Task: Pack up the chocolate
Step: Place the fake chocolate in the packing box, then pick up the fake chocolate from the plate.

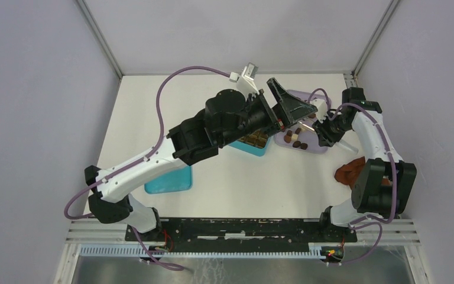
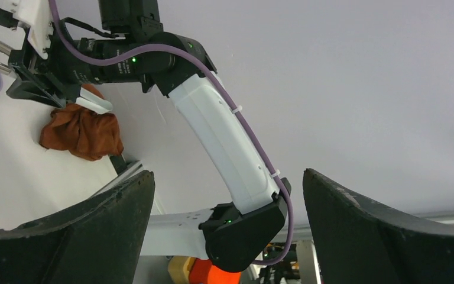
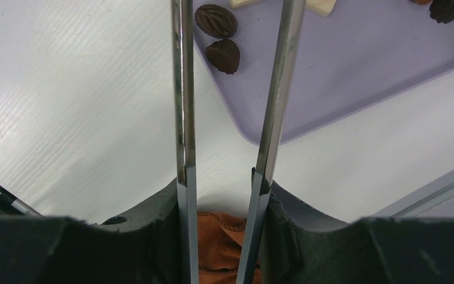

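Several small dark, mid-brown and cream chocolate pieces (image 1: 296,144) lie on a lavender tray (image 1: 307,97). Two dark ones (image 3: 216,21) show at the top of the right wrist view on the tray (image 3: 343,77). The teal box (image 1: 254,145) holds some pieces and is mostly hidden under my left arm. My left gripper (image 1: 289,100) is open and empty, raised over the tray's left part; its jaws stand wide apart in the left wrist view (image 2: 227,225). My right gripper (image 1: 326,129) is shut on metal tongs (image 3: 183,118), whose two arms point toward the tray and stand apart.
A teal lid (image 1: 168,180) lies flat at the near left. A reddish-brown cloth (image 1: 350,171) sits crumpled by my right arm's base and also shows in the left wrist view (image 2: 83,130). Grey walls enclose the white table (image 1: 153,118).
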Controlling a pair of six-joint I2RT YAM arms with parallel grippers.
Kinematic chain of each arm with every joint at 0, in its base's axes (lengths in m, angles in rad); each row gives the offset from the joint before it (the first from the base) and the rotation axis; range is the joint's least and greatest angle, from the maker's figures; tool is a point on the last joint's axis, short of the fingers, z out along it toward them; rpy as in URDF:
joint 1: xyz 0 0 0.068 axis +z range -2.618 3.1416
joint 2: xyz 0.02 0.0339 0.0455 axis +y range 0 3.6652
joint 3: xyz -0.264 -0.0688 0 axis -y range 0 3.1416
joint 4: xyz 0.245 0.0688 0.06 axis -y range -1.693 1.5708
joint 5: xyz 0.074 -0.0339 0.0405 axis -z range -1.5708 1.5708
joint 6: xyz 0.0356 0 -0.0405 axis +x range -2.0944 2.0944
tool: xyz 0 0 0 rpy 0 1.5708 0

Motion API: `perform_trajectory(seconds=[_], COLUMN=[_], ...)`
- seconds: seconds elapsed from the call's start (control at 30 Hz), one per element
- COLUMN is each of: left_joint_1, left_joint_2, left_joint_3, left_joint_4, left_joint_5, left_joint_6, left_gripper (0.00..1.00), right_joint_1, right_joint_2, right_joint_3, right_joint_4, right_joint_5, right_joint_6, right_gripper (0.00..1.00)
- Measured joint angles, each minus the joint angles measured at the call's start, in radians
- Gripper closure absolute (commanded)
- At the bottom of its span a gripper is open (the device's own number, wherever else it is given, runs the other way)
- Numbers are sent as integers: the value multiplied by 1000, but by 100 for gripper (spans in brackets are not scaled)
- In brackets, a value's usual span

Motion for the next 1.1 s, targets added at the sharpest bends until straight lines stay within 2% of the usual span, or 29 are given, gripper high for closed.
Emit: perform_trajectory(seconds=[0.2, 0.47, 0.7, 0.83, 0.97, 1.1], left_joint_1=[4, 14, 14, 24, 63, 153], left_joint_2=[-4, -64, 12, 7, -18, -8], left_joint_3=[-11, -55, 121, 75, -5, 46], left_joint_4=[-8, 1, 8, 27, 22, -77], left_joint_5=[-20, -43, 12, 32, 31, 23], left_joint_6=[-86, -94, -95, -97, -100, -101], left_gripper=[0, 0, 0, 0, 0, 0], right_joint_1=[-13, -63, -92, -102, -117, -130], right_joint_2=[3, 26, 42, 49, 61, 71], right_joint_3=[0, 0, 9, 10, 10, 10], right_joint_4=[2, 8, 6, 6, 7, 7], right_joint_5=[-6, -9, -9, -10, -10, -10], right_joint_6=[-5, -24, -34, -35, -39, -48], right_gripper=[56, 56, 56, 56, 55, 55])
